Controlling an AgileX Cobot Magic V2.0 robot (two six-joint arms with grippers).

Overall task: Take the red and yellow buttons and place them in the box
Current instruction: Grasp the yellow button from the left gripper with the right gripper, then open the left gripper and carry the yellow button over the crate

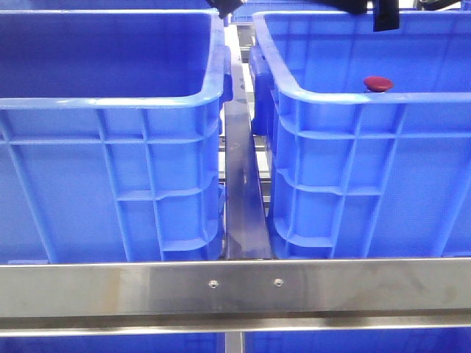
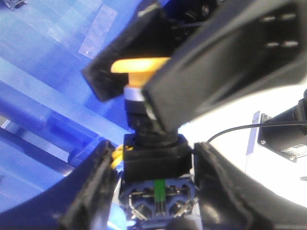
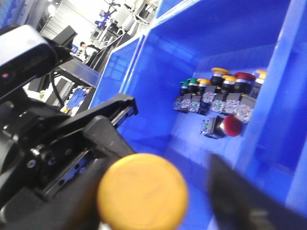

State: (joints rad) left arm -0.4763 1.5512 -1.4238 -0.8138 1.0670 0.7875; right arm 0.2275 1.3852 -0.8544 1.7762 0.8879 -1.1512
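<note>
- Two claws meet on one yellow button [image 3: 142,191], which hangs in the air above a blue crate [image 3: 158,72], clear of its floor
- We see the left claw [image 2: 154,165] closed to a narrow gap, its padded fingers [image 2: 98,191] pressed against either side of the button's black base
- We see the right claw [image 2: 136,72] pinching the orange-yellow cap from the opposite end, one black pad on the cap's edge and the other finger covering its far side
- Between the two grips, the button's white collar and dark neck show in the left wrist view, and the contact block with a green strip sits lowest between the left fingers
- In the right wrist view the yellow dome faces the camera, blurred and very close
- Deeper in that crate a row of buttons [image 3: 218,93] with green, yellow and red caps stands against the far wall
- Just in front of the row a red button [image 3: 224,127] lies on its side on the crate floor, apart from both claws
- From the front, two blue crates stand side by side behind a steel rail [image 1: 235,287], with a metal bar [image 1: 241,191] running between them
- We make out one red cap [image 1: 377,83] just over the near rim of the right-hand crate [image 1: 368,162]; we cannot tell what it rests on
- The left-hand crate [image 1: 110,176] shows only its walls from this angle
</note>
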